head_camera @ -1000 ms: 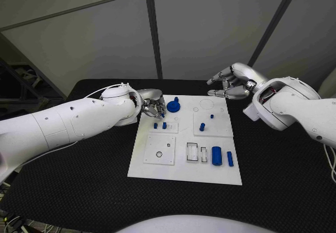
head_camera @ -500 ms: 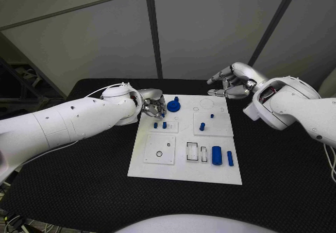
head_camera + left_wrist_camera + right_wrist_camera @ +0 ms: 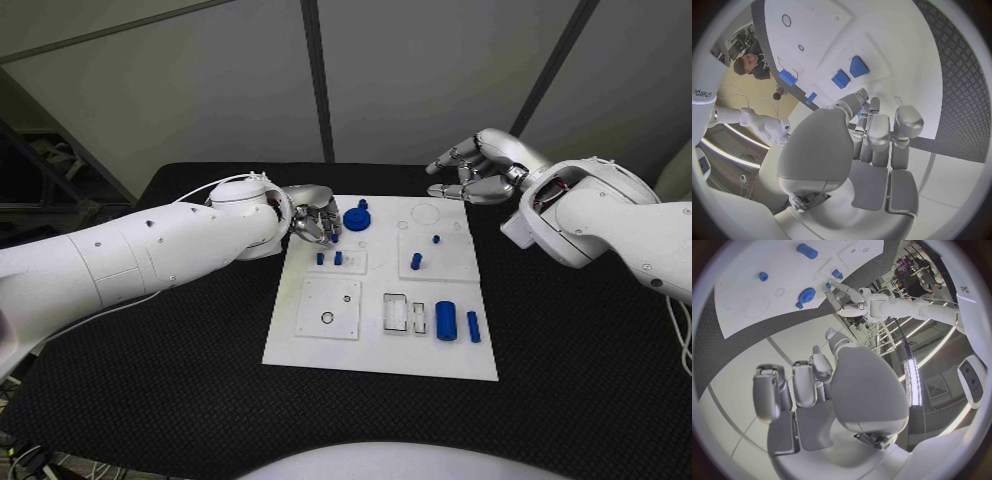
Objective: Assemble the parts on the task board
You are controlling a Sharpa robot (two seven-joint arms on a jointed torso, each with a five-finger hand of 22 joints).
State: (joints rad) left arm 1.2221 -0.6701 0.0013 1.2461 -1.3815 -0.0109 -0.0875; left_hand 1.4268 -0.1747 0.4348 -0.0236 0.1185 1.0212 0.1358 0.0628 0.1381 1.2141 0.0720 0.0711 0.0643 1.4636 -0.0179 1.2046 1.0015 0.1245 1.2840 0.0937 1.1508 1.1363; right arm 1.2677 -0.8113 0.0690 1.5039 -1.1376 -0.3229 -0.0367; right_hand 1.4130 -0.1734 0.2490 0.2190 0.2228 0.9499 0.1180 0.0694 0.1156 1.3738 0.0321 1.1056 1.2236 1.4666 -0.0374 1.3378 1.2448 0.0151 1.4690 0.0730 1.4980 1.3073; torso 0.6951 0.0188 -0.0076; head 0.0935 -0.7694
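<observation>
The task board (image 3: 384, 297) lies in the middle of the black tabletop (image 3: 173, 350), and everything else is placed from it. On it stand or lie the blue parts: a round knobbed piece (image 3: 356, 218) near the far left corner, two small pegs (image 3: 329, 258) just nearer than that, two more pegs (image 3: 420, 256) toward the board's middle, and a thick cylinder (image 3: 447, 320) with a slim bar (image 3: 473, 326) beside it near the right edge on the near side.

The left hand (image 3: 312, 224) hangs over the board's far left edge, just beside the knobbed piece and above the two small pegs. Its fingers (image 3: 873, 132) are curled fairly close together with a small blue peg at their tips. The right hand (image 3: 483, 168) hovers beyond the board's far right corner, apart from it, fingers loosely bent and holding nothing.

The step in hand looks like the release of a small peg at the far left of the board; next the left fingers would need to open further and move away from it.

The left wrist view shows the two small pegs just past the fingertips, which the head view cannot settle. The right wrist view shows the knobbed piece (image 3: 806, 295) and the left hand from the far side.
</observation>
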